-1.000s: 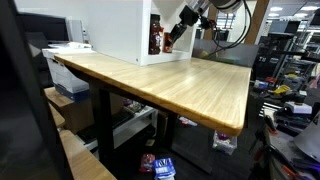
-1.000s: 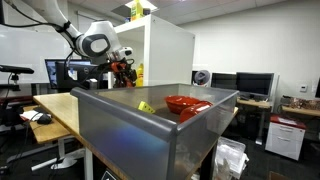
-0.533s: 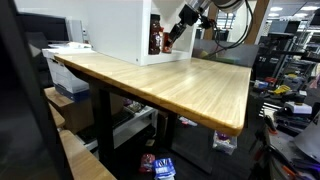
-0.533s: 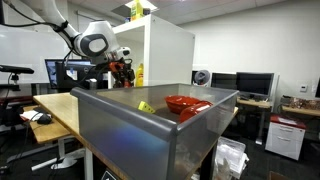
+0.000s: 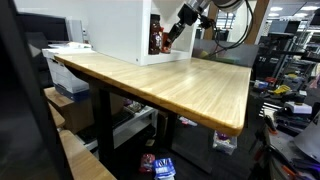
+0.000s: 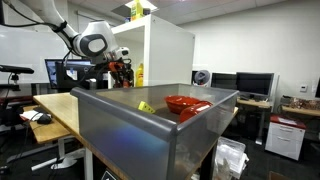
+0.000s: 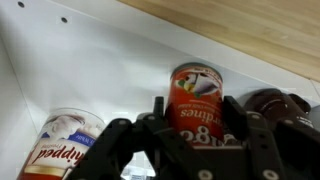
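In the wrist view my gripper (image 7: 194, 105) is shut on a red can (image 7: 196, 100); one finger lies against each side of it. The picture stands upside down. The can is inside a white shelf cubby (image 7: 90, 60). In both exterior views the gripper (image 5: 168, 38) (image 6: 122, 70) reaches into the open side of the white cabinet (image 5: 120, 30) at the far end of the wooden table (image 5: 170, 85). The can shows there only as a small red patch.
A white jar with a red label (image 7: 65, 140) and a dark round object (image 7: 270, 100) flank the can in the cubby. A grey bin (image 6: 150, 135) in the foreground holds a red bowl (image 6: 187, 103) and a yellow item (image 6: 146, 106). Desks and monitors stand around.
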Motion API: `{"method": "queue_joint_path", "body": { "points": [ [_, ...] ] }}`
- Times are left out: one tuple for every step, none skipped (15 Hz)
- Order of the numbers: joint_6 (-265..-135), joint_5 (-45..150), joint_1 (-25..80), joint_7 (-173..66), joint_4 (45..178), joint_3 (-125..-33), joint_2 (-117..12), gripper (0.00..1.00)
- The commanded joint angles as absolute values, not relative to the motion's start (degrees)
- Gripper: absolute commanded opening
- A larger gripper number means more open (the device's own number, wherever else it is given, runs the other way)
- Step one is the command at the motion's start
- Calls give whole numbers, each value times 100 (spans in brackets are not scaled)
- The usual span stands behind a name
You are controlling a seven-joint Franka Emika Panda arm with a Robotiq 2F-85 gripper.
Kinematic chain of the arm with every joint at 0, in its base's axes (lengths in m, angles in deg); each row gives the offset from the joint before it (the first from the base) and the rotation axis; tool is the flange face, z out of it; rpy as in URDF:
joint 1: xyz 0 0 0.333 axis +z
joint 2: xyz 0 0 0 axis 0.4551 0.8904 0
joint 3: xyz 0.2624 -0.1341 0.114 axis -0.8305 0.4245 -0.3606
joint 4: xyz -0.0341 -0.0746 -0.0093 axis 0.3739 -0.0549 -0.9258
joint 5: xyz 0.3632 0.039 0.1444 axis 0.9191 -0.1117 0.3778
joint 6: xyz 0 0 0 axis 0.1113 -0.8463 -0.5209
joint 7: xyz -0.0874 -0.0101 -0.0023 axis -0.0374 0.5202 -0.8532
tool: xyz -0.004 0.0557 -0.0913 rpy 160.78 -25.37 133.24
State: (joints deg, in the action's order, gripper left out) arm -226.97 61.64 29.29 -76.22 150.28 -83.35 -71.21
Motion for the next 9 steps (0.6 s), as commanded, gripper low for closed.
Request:
{"method": "queue_joint_path", "body": {
  "points": [
    [-22515,5980,2940,-7700,15238,-8349,-7430,35],
    [-22515,5824,2924,-7545,15245,-8362,-7443,35],
    [-22437,5653,2908,-7410,15247,-8371,-7477,35],
    [-22396,5565,2909,-7346,15243,-8378,-7500,35],
    [-22338,5462,2910,-7296,15235,-8381,-7523,35],
    [-22305,5412,2917,-7279,15229,-8384,-7541,35],
    [-22259,5337,2923,-7220,15232,-8391,-7583,35],
    [-22287,5331,2927,-7185,15254,-8396,-7617,35],
    [-22337,5321,2928,-7125,15278,-8400,-7650,35]
  ]
}}
